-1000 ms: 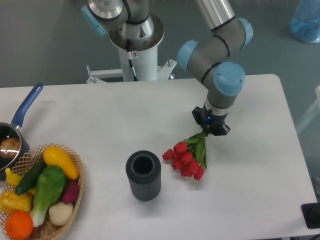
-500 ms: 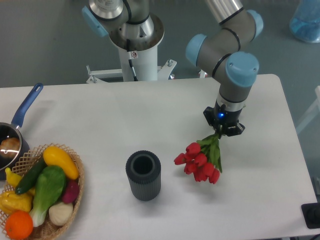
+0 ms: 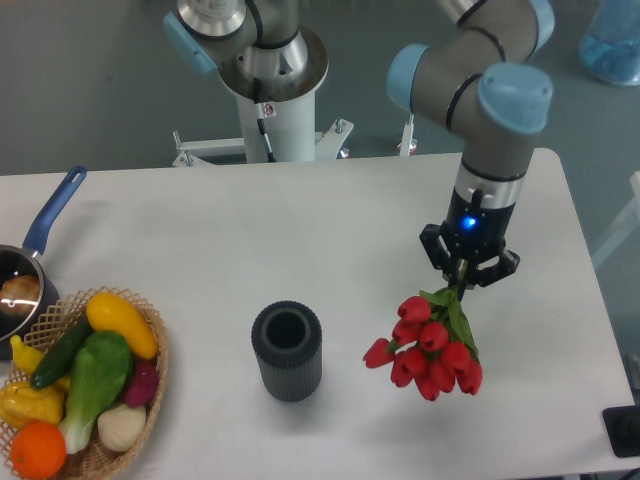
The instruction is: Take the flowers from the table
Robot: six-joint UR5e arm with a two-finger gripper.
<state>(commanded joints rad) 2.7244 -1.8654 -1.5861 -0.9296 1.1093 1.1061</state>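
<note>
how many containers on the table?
3: vase at centre front, basket at front left, pan at the left edge, partly cut off.

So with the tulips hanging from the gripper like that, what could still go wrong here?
1. The gripper pinches only the thin stem ends, and the heavy buds of the flowers dangle below, so the bunch might slip or a stem could pull loose.
2. The bunch hangs tilted, not straight down; a quick move may make it swing.
3. The vase stands to the left, so a low sideways pass could brush it.
</note>
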